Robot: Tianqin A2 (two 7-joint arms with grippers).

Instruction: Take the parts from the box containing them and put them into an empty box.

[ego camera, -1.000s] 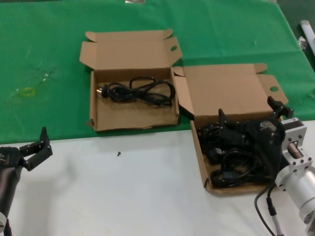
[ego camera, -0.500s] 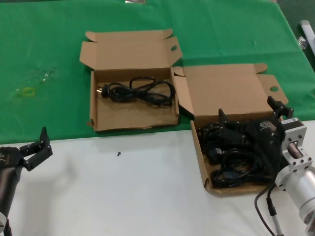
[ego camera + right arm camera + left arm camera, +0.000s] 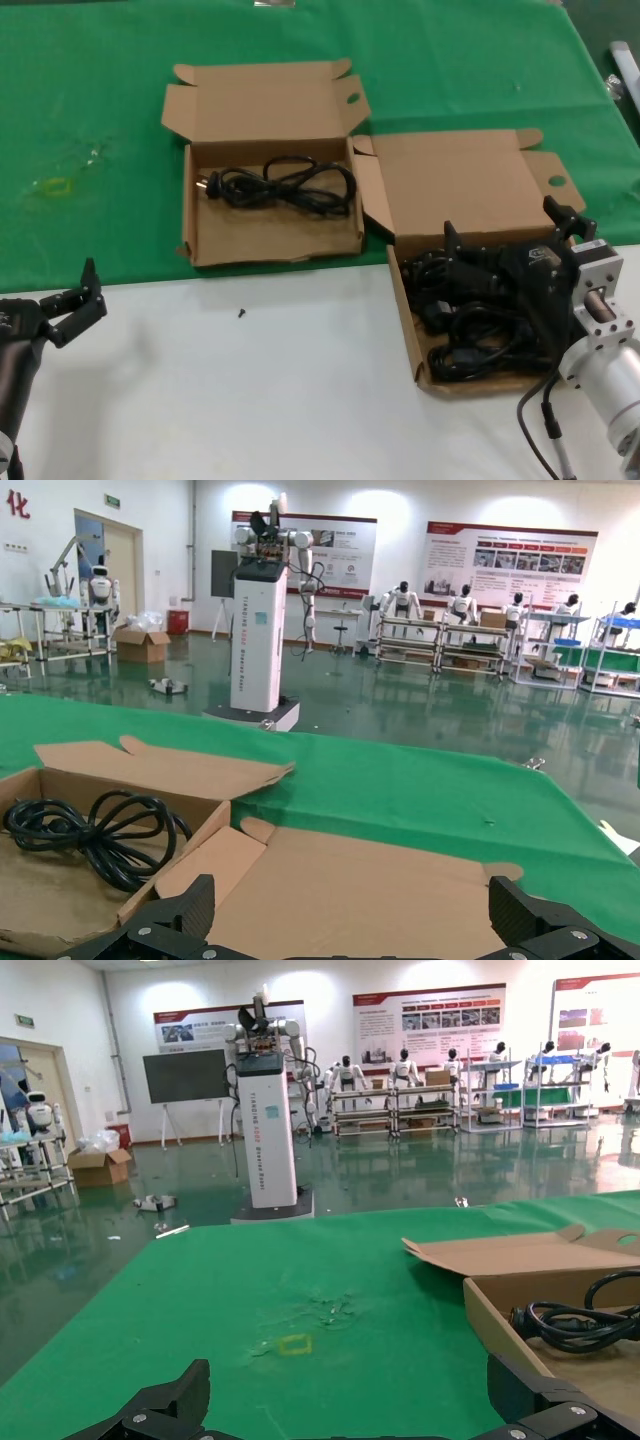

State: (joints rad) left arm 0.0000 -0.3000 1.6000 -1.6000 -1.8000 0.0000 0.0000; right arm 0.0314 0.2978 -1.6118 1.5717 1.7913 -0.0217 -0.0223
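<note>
Right gripper (image 3: pixel 505 262) spread wide over cords (image 3: pixel 470 330) in source box (image 3: pixel 408 330) for a grab; left gripper (image 3: pixel 75 300) parked open, clear of target box (image 3: pixel 270 240).

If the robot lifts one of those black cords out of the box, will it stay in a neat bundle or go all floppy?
Probably floppy: the parts lie in loose, tangled loops, so strands may dangle or drag neighbours along. The plug ends look heaviest and would likely hang lowest from the right tool.

green cloth (image 3: pixel 100 100), white table (image 3: pixel 250 400), small black speck (image 3: pixel 241 313)
</note>
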